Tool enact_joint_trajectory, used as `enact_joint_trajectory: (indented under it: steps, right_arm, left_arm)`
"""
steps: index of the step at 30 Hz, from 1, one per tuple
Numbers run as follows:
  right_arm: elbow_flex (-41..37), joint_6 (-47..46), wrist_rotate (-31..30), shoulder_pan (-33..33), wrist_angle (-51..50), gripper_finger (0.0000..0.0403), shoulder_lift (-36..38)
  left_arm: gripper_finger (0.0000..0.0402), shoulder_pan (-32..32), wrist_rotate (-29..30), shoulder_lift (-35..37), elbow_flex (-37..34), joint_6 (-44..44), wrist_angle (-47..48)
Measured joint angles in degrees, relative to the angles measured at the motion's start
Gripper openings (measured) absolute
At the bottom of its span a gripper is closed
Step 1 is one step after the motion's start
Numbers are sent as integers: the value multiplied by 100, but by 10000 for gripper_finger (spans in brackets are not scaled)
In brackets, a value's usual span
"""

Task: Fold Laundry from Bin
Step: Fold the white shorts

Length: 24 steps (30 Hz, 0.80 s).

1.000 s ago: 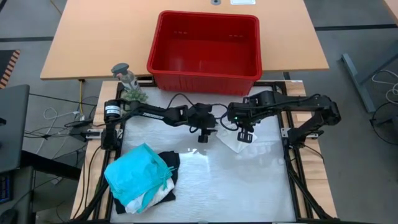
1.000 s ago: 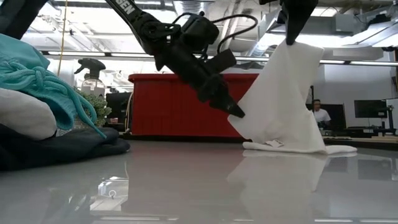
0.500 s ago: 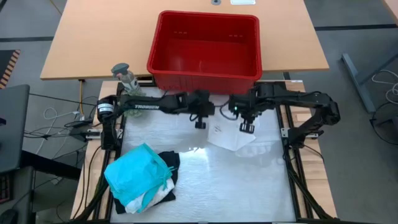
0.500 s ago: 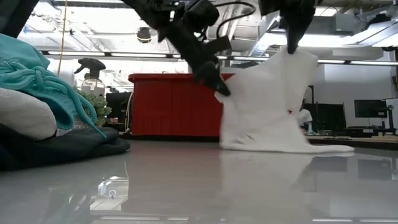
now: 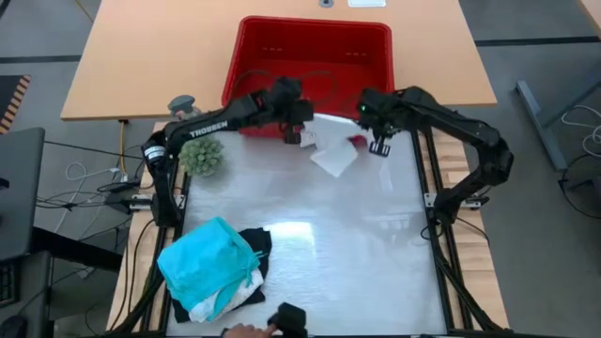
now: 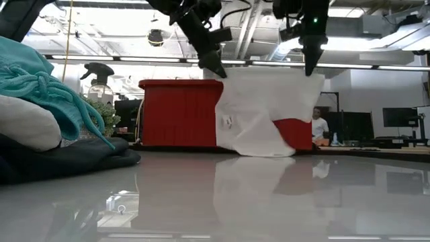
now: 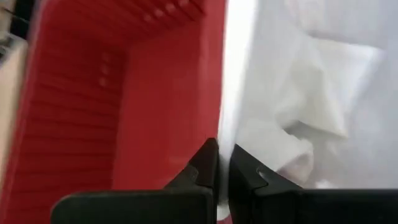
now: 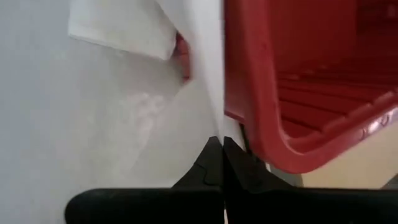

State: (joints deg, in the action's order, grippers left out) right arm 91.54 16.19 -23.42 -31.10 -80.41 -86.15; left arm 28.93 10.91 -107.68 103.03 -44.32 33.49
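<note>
both arms are now further back than a second ago, carrying the white cloth (image 5: 331,150) from the middle of the table up to the front wall of the bin (image 5: 310,42), and the left claw, which was still apart from the fabric then, is now clamped on it. left gripper (image 5: 294,133) is pinching one top corner, right gripper (image 5: 378,145) is pinching the other, both clenched tight on the cloth. between them the cloth is hanging stretched like a small curtain just in front of the bin (image 6: 178,111), its lower edge sagging down near the table (image 6: 215,202); whether it is touching the surface i cannot tell. a small tag is showing on its left side in the low view. over at the near left corner the rest of the laundry is sitting in a heap (image 5: 214,268), teal on top, black and white underneath. a small plant (image 5: 203,156) is standing by the left arm's base. at the near edge a hand (image 5: 246,330) is poking in beside a dark object (image 5: 289,319).
</note>
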Motion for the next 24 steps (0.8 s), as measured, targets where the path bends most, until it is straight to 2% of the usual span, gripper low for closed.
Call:
enact_joint_trajectory:
  steps: [3,6,8,14,19,24]
  right_arm:
    - [1,-129,316,-13,-14,15,0]
    - [1,-600,1031,275,-44,15,0]
    - [1,-932,1406,620,-74,15,-2]
    - [-255,-1871,1861,2049,-23,15,0]
    - [-838,-2572,2273,3217,261,15,0]
    - [-1703,-3140,3167,4081,1294,15,2]
  left_arm:
    - [0,-4,-62,0,130,347,764]
    - [0,-96,-273,-2,135,762,1640]
    - [0,-238,-542,-2,135,1115,2186]
    - [0,-934,-1347,-17,-81,2007,3288]
    - [0,-1751,-1859,-17,-435,2305,3673]
    - [0,-2345,-2346,-17,-847,2723,3570]
